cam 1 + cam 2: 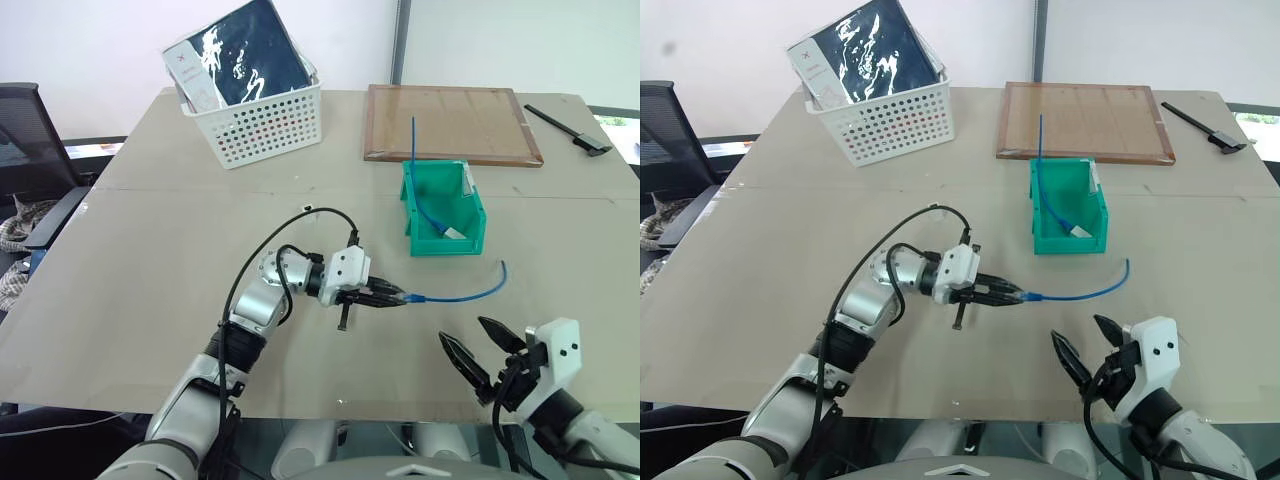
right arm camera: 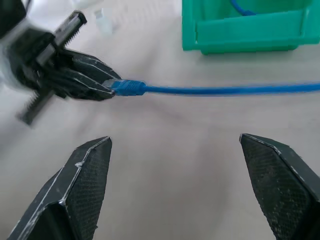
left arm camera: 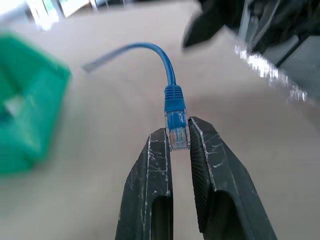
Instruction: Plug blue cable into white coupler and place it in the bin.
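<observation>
- Left gripper (image 1: pixel 398 298): both black fingers clamped on the clear plug at one end of the blue cable (image 1: pixel 462 295), pointing toward the robot's right, raised a little over the surface (image 1: pixel 150 250).
- Blue cable: runs from the left gripper's tips toward the right, curving up to a free end near the front right corner of the bin (image 1: pixel 444 236); the free end lies apart from the bin.
- Left wrist view: shows the plug (image 3: pixel 177 132) pinched between the two finger pads, its blue boot just beyond the tips; the eye views are too distant to show this contact detail.
- Right gripper (image 1: pixel 482 352): jaws spread wide, nothing between them, low at the near right of the surface, aimed toward the cable.
- Right wrist view: the cable (image 2: pixel 225 90) crosses ahead of the two open fingers (image 2: pixel 85 185), not touching them; the left gripper (image 2: pixel 107 85) shows at the cable's plug end.
- Bin: green, beyond the cable, holding a second blue cable (image 1: pixel 420 190) that sticks up over its back wall, with a small white piece (image 1: pixel 455 233) at its floor; whether that is the white coupler cannot be told.
- Eye views alone list: a white perforated basket (image 1: pixel 265 125) with a dark packet (image 1: pixel 250 55), a wooden-framed board (image 1: pixel 452 123), a black tool (image 1: pixel 568 129).
</observation>
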